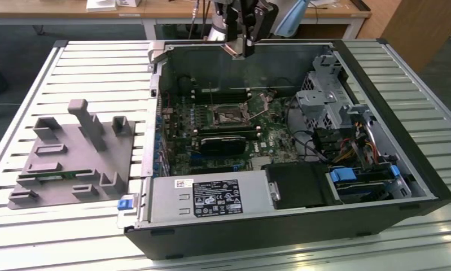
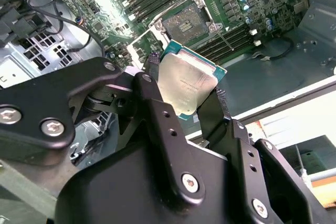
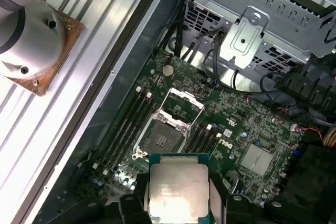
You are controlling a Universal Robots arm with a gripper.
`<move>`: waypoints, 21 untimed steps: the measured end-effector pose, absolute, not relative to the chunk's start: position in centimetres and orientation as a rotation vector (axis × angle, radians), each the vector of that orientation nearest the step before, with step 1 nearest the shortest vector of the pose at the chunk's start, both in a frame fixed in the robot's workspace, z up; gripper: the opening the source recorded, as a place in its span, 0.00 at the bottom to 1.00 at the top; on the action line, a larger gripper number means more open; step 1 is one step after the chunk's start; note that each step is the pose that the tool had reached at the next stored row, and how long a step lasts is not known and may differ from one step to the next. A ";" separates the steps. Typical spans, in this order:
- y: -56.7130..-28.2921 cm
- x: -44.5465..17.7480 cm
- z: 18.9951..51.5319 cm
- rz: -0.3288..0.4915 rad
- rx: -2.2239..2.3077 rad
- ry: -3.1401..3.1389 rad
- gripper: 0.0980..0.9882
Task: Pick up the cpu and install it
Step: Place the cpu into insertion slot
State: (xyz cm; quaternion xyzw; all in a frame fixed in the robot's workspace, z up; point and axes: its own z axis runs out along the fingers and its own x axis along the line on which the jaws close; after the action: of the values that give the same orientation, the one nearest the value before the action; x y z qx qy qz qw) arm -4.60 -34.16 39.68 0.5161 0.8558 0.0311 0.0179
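Here the gripper (image 2: 186, 81) is seen clamped on the cpu (image 3: 177, 187), gripped by two opposite edges, silver top toward the wrist. It is held high over the open case (image 1: 406, 130). The bare socket (image 3: 164, 139) lies below, well apart, with its load plate (image 3: 184, 106) raised and memory slots (image 3: 123, 124) flanking it closely.

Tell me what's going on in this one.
The robot arm's gripper holds the cpu pinched between its fingers, above the open computer case. In both wrist views the chip hangs over the motherboard, apart from the socket, which lies open and empty. So the cpu is picked up but not yet installed. A grey fixture sits on the slatted table at the exterior view's left.
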 end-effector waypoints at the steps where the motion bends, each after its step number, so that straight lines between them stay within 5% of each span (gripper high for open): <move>1: -34.2 -4.6 39.7 0.096 1.610 2.654 0.50; 21: -34.2 -4.6 39.6 0.093 1.765 2.549 0.50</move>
State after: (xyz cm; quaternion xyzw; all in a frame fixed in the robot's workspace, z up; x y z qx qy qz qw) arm -4.60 -34.16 39.65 0.5687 0.8217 0.0299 0.0198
